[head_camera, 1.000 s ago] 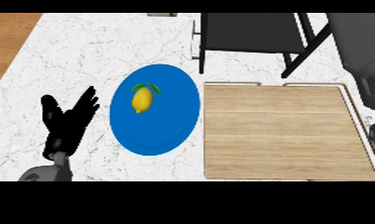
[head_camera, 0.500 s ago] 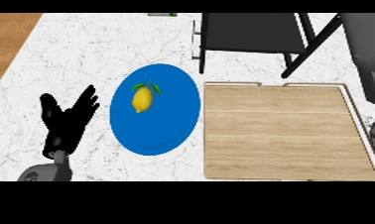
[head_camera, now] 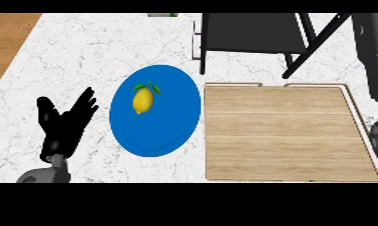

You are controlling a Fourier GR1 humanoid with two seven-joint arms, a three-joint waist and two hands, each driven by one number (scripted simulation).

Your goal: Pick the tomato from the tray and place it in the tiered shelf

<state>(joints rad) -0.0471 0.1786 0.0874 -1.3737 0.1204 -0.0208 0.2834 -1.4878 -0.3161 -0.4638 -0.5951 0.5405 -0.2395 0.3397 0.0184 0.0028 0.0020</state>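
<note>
Looking across from half a second ago, we see nothing changed but the right arm, which has moved a little to the right at the frame's edge: the left robot hand [head_camera: 65, 124] sits in the same spot at the lower left of the frame, and the plate, tray and shelf lie where they lay.

That robot hand rests with fingers spread and pointing up, holding nothing, its grey forearm coming in from the lower edge. Just to its right lies the blue plate [head_camera: 168, 130], and on the plate's upper left part sits a yellow lemon [head_camera: 142, 100] with a green leaf at its top. The lemon is apart from the robot hand, to the right of the fingertips.

Right of the plate we have the wooden tray [head_camera: 280, 135], filling the lower right of the frame; its boards show bare. We cannot find the tomato anywhere, neither on the tray nor elsewhere on the white marbled counter [head_camera: 74, 55]. Above the tray, at the upper right, stands the dark tiered shelf [head_camera: 255, 32]. The right robot hand does not show.
</note>
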